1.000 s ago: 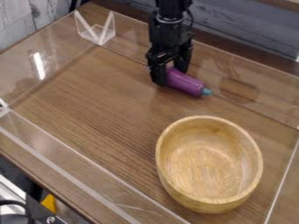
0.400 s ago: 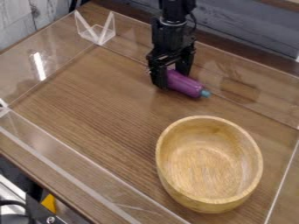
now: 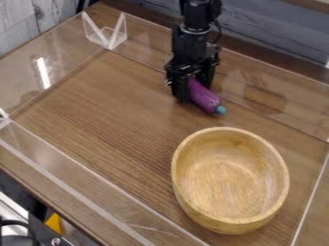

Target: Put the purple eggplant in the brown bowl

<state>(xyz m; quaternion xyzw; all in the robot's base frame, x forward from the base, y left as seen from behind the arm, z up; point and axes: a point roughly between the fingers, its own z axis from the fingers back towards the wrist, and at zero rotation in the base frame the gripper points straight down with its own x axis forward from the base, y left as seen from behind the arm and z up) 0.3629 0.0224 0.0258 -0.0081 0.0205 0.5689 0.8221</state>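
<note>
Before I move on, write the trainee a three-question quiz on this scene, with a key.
1. Which end of the eggplant points toward the bowl: the teal tip or the other?
2. True or false: the eggplant is already inside the bowl.
3. Fill in: the gripper is at the ____, not at the bowl.

Key: 1. the teal tip; 2. false; 3. eggplant
</note>
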